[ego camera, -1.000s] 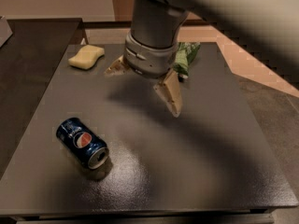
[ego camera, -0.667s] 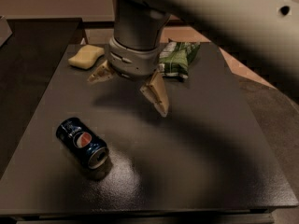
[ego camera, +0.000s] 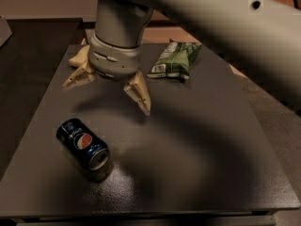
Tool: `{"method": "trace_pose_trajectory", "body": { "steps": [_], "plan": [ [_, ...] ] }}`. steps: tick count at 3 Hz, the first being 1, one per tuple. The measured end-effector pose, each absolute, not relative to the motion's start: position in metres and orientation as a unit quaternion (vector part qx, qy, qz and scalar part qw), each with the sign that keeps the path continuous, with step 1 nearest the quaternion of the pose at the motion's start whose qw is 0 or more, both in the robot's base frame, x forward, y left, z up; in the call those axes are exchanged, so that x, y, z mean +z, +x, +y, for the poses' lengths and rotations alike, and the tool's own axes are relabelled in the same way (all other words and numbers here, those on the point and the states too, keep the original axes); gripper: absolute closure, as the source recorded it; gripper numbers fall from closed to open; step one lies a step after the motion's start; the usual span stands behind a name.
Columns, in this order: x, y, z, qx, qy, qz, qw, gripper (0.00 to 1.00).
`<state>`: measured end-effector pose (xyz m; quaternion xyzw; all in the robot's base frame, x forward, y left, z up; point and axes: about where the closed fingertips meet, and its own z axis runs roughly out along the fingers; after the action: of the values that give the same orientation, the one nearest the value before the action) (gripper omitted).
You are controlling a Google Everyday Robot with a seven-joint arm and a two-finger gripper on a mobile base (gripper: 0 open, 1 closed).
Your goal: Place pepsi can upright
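The pepsi can (ego camera: 83,146) lies on its side on the dark table (ego camera: 197,154), front left, its silver top pointing toward the front right and the round logo facing up. My gripper (ego camera: 107,96) hangs above the table behind and to the right of the can, apart from it. Its two tan fingers are spread wide and hold nothing; one fingertip (ego camera: 144,106) points down at the right, the other (ego camera: 70,82) at the left.
A green chip bag (ego camera: 175,60) lies at the back of the table, right of the gripper. A pale yellow object (ego camera: 79,58) lies at the back left, partly hidden behind the gripper. The table's front edge runs just below the can.
The gripper and arm have moved left and a little toward the can. The pale yellow object is now partly covered by the gripper. The can and chip bag have not moved.
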<state>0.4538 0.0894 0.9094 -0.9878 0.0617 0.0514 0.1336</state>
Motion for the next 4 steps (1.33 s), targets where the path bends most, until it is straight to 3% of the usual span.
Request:
{"method": "trace_pose_trajectory", "body": {
  "steps": [2, 4],
  "plan": [
    [0.91, 0.455, 0.1, 0.052, -0.992, 0.005, 0.114, 0.0],
    [0.895, 0.445, 0.16, 0.064, -0.978, -0.18, 0.086, 0.0]
  ]
}}
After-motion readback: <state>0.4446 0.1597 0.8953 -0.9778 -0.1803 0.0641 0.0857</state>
